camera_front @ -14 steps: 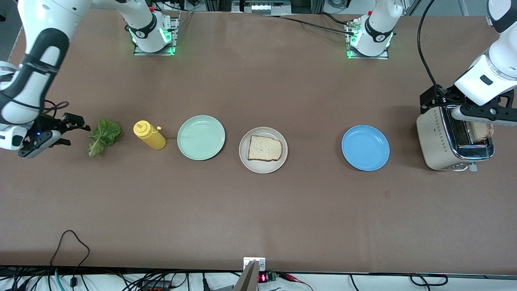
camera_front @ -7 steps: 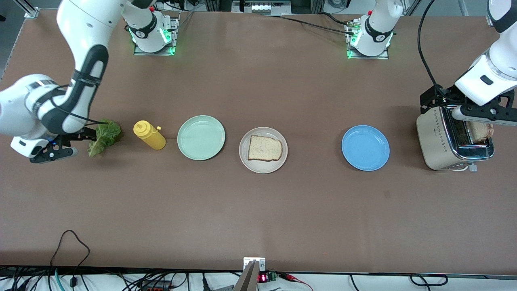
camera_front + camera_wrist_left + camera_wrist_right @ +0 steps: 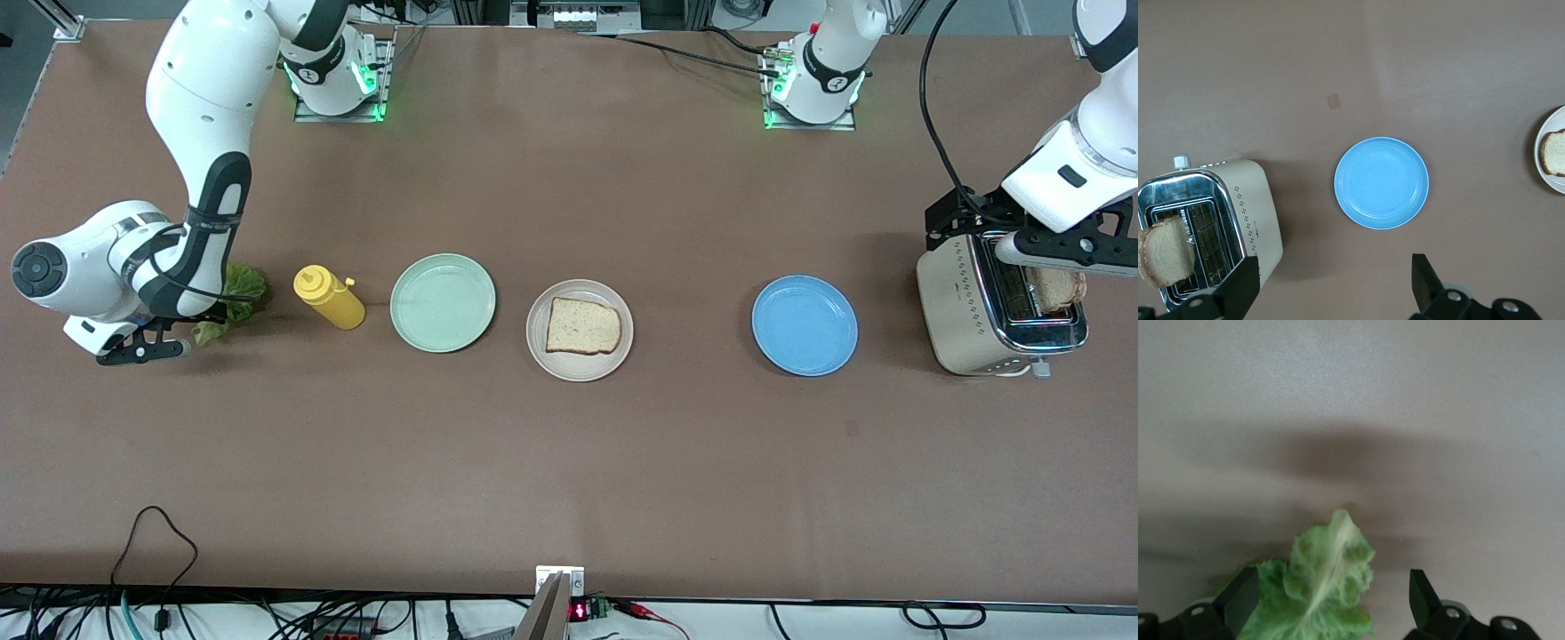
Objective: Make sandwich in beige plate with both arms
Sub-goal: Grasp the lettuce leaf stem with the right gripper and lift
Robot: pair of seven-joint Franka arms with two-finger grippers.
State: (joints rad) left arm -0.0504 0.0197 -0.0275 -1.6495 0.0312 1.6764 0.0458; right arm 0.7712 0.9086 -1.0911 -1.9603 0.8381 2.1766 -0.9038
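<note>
Lettuce leaf (image 3: 1321, 593) lies lengthwise between the right tool's (image 3: 1328, 597) spread fingers (left tool (image 3: 1331, 283) wide).

From my station I see a wide brown worktop (image 3: 569, 462) under even light, black cables (image 3: 160, 542) trailing over its edge nearest the front camera, a small board with a red display (image 3: 578, 611) at that edge's middle, and metal framing along the edge by the bases.
</note>
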